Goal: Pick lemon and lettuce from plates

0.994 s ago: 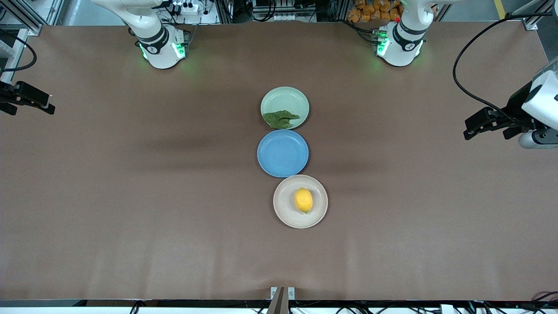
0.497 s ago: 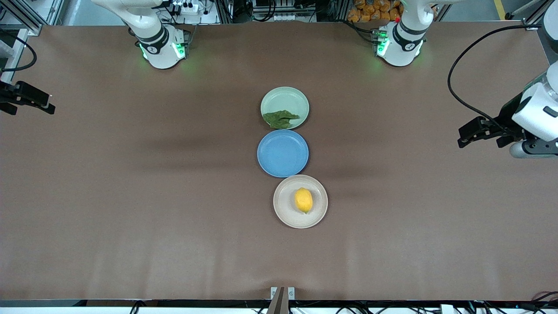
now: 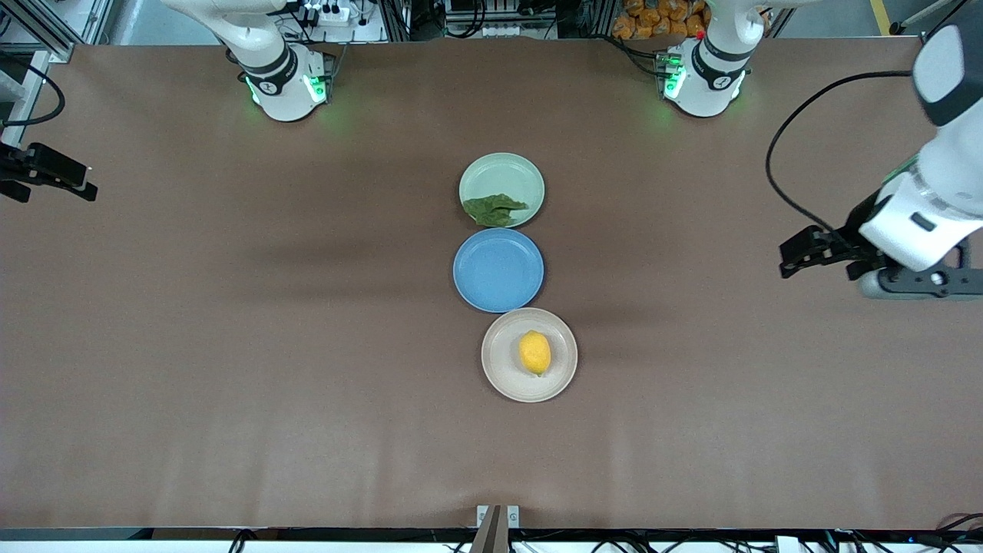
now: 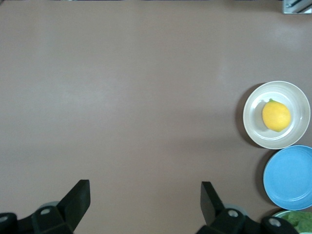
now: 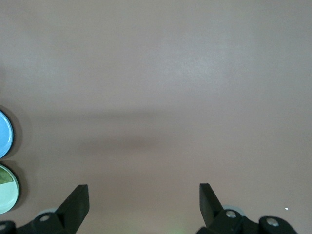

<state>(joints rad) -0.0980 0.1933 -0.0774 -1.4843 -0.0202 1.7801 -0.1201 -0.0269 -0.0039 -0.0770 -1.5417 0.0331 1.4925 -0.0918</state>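
Note:
The yellow lemon lies on the beige plate, the plate nearest the front camera. The dark green lettuce rests on the mint green plate, at that plate's edge nearest the blue plate. My left gripper hangs open and empty over bare table toward the left arm's end. Its wrist view shows the lemon and beige plate well off from the gripper. My right gripper waits open and empty over the right arm's end of the table.
An empty blue plate sits between the two other plates, touching or nearly touching both. The three plates form a line across the table's middle. The brown table spreads wide on both sides of them.
The left arm has swung its gripper in from the table's end toward the plates. The right arm, plates, lemon and lettuce have not moved.

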